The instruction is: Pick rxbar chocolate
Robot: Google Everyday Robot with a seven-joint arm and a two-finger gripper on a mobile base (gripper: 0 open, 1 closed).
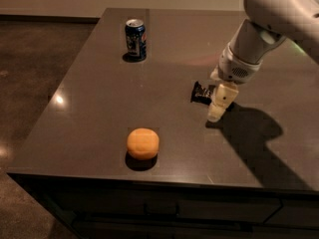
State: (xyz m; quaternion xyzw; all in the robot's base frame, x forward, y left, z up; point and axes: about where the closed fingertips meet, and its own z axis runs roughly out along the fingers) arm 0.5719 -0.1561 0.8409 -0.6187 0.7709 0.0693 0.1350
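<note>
The rxbar chocolate (201,92) is a small black-wrapped bar lying flat on the dark table, right of centre. Only its left end shows; the rest is hidden behind the gripper. The gripper (219,106) hangs from the white arm that comes in from the upper right. It points down and its pale tip is right over the bar's right part, close to the table surface.
A blue soda can (135,39) stands upright at the back left. A round orange fruit (143,143) sits near the front edge. The dark table (89,98) has its front edge low in the view, with the floor to the left.
</note>
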